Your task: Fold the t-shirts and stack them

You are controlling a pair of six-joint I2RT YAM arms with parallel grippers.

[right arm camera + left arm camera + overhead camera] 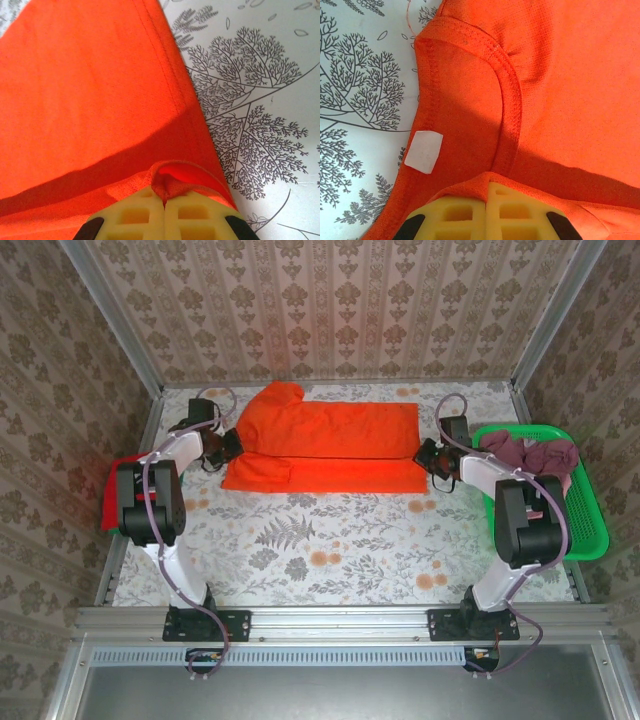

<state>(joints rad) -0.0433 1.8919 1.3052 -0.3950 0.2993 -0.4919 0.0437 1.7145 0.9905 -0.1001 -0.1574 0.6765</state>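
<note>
The bright orange t-shirt (330, 440) lies spread across the far half of the table, partly folded lengthwise. My left gripper (232, 445) is shut on its left end beside the collar (507, 95); a white label (423, 151) shows inside the neck, and cloth is pinched between the yellow fingers (465, 212). My right gripper (428, 455) is shut on the shirt's right hem edge (175, 95), a fold of orange cloth (175, 185) bunched between its fingers (195, 215). Mauve t-shirts (530, 455) are heaped in the basket. A red t-shirt (108, 495) hangs off the table's left edge.
A bright green mesh basket (590, 515) stands at the right edge of the table. The floral tablecloth (330, 550) stretches bare between the shirt and the arm bases. Patterned walls close in on three sides.
</note>
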